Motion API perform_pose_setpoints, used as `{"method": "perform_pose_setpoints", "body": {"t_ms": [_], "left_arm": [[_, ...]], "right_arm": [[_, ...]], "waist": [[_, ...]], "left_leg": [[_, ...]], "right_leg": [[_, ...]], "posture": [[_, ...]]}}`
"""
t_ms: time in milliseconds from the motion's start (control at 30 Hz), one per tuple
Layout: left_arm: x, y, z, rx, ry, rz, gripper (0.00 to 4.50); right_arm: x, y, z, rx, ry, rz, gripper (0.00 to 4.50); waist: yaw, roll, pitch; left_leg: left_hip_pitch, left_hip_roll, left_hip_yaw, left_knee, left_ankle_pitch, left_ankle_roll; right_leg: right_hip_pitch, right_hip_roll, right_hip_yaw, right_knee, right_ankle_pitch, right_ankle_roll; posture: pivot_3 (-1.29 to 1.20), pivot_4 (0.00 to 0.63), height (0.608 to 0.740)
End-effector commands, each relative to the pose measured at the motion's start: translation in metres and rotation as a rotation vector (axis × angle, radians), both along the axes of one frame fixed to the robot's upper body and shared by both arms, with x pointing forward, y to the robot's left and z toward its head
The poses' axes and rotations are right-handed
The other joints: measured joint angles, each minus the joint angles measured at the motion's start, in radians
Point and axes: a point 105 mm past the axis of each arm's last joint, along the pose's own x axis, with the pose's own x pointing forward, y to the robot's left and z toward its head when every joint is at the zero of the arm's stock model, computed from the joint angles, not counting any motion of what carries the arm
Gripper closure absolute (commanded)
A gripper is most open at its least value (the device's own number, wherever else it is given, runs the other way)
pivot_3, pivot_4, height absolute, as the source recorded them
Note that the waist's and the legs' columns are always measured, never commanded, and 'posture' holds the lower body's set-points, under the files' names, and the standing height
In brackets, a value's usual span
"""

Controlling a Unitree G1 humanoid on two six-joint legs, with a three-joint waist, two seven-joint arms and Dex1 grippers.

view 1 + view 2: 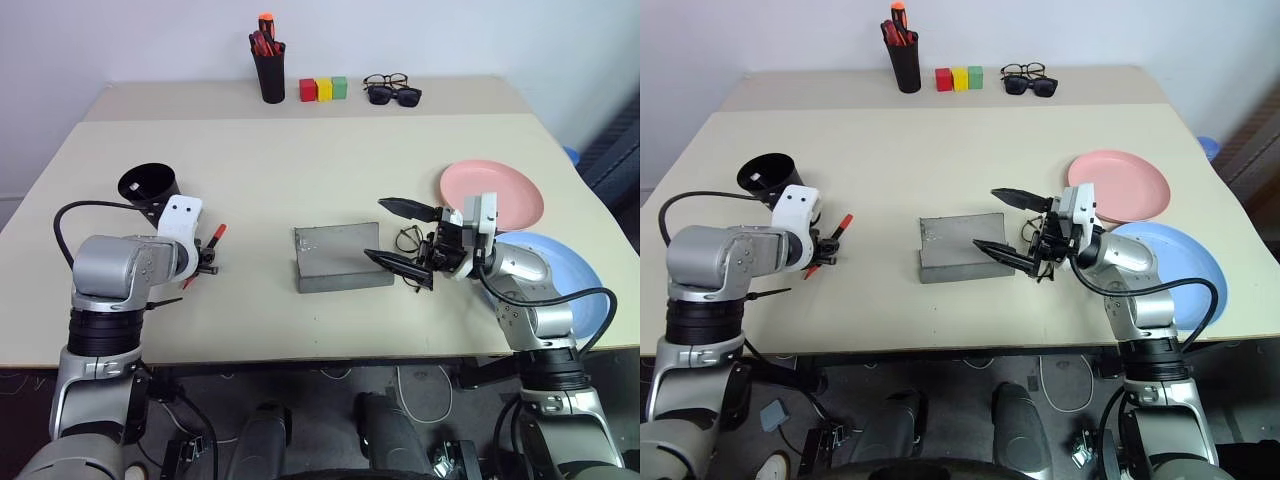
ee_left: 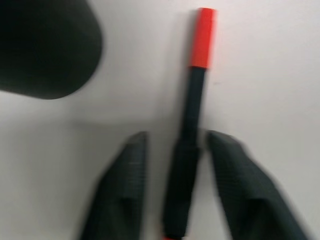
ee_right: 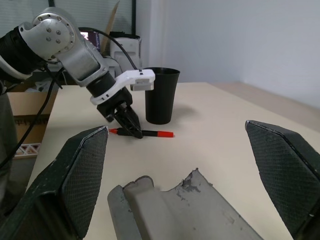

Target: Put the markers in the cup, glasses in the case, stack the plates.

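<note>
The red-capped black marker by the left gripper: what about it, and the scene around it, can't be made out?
- Red-capped black marker: left wrist view is blurred; whether the fingers touch it is unclear.
- Thin wire-frame glasses: partly hidden behind the right gripper.
- Light blue plastic plate: overlapped by the right arm.
- Tapered black plastic cup: inside is too dark.

Illumination was bright, even and diffuse across the table (image 1: 300,160), with no glare on its matte surface. Shadows were soft and short, lying close beneath the case (image 1: 340,258) and the plates. The two head views were sharp from edge to edge, with slight wide-angle bowing at the table's borders. The left wrist view was blurred throughout: the red-capped marker (image 2: 192,100) and the cup (image 2: 45,45) had smeared outlines. In the right wrist view, the nearest fingers (image 3: 75,175) were soft
</note>
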Motion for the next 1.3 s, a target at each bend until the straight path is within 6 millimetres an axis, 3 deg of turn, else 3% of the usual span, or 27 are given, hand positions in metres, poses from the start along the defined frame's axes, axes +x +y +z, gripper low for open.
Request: {"method": "perform_pose_setpoints", "body": {"t_ms": [33,200,267,367,433,500,667,833,1033,1300], "left_arm": [[-0.005,0.001,-0.008,0.005,0.046,0.019,4.47],[-0.010,-0.025,0.017,0.012,-0.097,-0.148,4.47],[-0.010,-0.052,0.062,0.091,-0.443,-0.322,4.47],[-0.019,-0.074,0.094,0.151,-0.736,-0.421,4.47],[-0.013,-0.060,0.129,0.211,-1.021,-0.244,4.47],[-0.007,-0.038,0.148,0.284,-1.198,-0.056,4.47],[0.007,0.014,0.148,0.611,-1.307,0.174,4.47],[0.021,0.046,0.138,0.694,-1.311,0.287,4.47],[0.033,0.052,0.129,0.646,-1.299,0.323,4.47],[0.047,0.034,0.120,0.543,-1.313,0.311,4.47]], "right_arm": [[-0.004,-0.004,0.011,0.002,-0.049,-0.016,0.00],[-0.004,-0.005,0.010,0.003,-0.049,-0.028,0.00],[-0.002,-0.007,0.011,0.008,-0.049,-0.037,0.00],[0.000,-0.008,0.013,0.009,-0.056,-0.048,0.00],[0.003,-0.008,0.015,0.016,-0.062,-0.053,0.00],[0.005,-0.007,0.016,0.020,-0.066,-0.053,0.00],[0.009,-0.003,0.017,0.025,-0.072,-0.048,0.00],[0.011,-0.003,0.016,0.020,-0.075,-0.047,0.00],[0.011,-0.005,0.018,0.020,-0.081,-0.055,0.00],[0.009,-0.008,0.018,0.015,-0.083,-0.071,0.00]], "waist": [[0.000,0.000,0.000],[-0.001,0.000,0.000],[0.000,-0.001,0.001],[0.008,-0.001,0.001],[0.016,-0.001,0.001],[0.021,-0.001,0.001],[0.024,-0.001,0.001],[0.032,-0.001,0.001],[0.029,-0.001,0.001],[0.029,-0.001,0.001]], "left_leg": [[0.000,0.000,0.000,0.000,0.000,0.000],[0.000,0.000,0.000,-0.001,0.000,0.000],[-0.002,0.000,0.000,-0.001,0.000,0.000],[-0.007,0.000,0.000,0.000,0.001,-0.001],[-0.006,0.000,0.001,0.000,0.001,-0.001],[-0.006,0.000,0.001,0.000,0.001,-0.001],[-0.005,0.000,0.001,0.000,0.001,-0.001],[-0.006,0.000,0.001,0.000,0.001,-0.001],[-0.006,0.000,0.001,0.000,0.001,-0.001],[-0.006,0.000,0.001,0.000,0.001,-0.001]], "right_leg": [[0.000,0.000,0.000,0.000,0.000,0.000],[0.000,0.000,0.000,0.000,0.000,-0.001],[-0.002,0.000,0.000,0.000,0.001,-0.002],[-0.006,0.000,0.001,-0.001,0.001,-0.007],[-0.006,0.000,0.001,-0.001,0.001,-0.007],[-0.005,0.000,0.001,-0.002,0.001,-0.008],[-0.005,0.000,0.001,-0.001,0.002,-0.008],[-0.006,0.000,0.001,-0.002,0.003,-0.004],[-0.006,0.000,0.001,-0.001,0.003,-0.004],[-0.006,0.000,0.001,-0.001,0.003,-0.004]], "posture": [[0.00,0.150,0.740],[0.00,0.150,0.740],[0.00,0.150,0.740],[0.00,0.150,0.740],[0.00,0.150,0.740],[0.00,0.150,0.740],[0.00,0.150,0.740],[0.00,0.150,0.740],[0.00,0.150,0.740],[0.00,0.150,0.740]]}}
